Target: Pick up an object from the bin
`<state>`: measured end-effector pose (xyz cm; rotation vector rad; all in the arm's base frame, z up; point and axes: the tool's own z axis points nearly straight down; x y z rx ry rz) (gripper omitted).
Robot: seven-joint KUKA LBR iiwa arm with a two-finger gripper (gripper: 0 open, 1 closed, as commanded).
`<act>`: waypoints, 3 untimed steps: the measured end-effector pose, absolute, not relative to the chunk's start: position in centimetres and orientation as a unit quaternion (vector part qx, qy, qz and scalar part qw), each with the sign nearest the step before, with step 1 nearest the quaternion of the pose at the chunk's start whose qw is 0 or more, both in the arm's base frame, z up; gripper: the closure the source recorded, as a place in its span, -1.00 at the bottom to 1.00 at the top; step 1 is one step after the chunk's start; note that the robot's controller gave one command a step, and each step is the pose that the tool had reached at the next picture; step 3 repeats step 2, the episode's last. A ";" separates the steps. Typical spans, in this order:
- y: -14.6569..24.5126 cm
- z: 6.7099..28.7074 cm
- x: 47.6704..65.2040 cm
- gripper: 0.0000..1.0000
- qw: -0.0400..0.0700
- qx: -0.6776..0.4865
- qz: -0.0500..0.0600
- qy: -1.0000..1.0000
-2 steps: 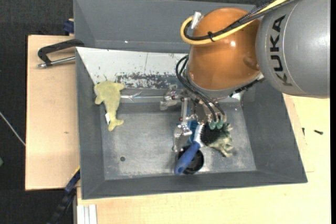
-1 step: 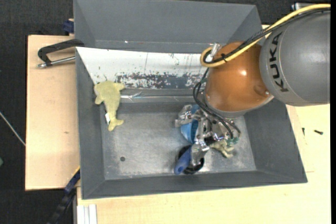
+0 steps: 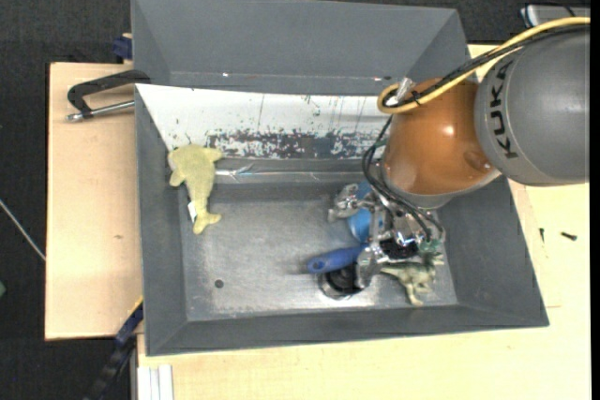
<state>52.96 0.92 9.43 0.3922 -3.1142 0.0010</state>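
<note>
My gripper [image 3: 389, 241] hangs low over the bin's front right part, under the orange wrist cover. A blue handle-shaped thing [image 3: 333, 261] sticks out to its left, with one end at a black round thing [image 3: 339, 284] on the bin floor. An olive-green toy animal [image 3: 418, 279] lies just to the gripper's front right. A small pale blue and silver thing [image 3: 349, 200] lies right behind the gripper, partly hidden by the cover. Whether anything sits between the gripper's jaws cannot be made out.
A pale yellow dolphin-shaped toy [image 3: 195, 175] lies at the back left, against the bin's rear wall. The arm and its orange cover hide the right rear part of the bin floor.
</note>
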 end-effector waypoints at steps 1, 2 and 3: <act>1.2 9.7 52.9 1.00 0.000 0.126 -0.001 -0.992; 1.8 23.7 53.2 1.00 -0.007 0.131 0.000 -0.991; 1.8 23.7 53.2 1.00 -0.007 0.131 0.000 -0.991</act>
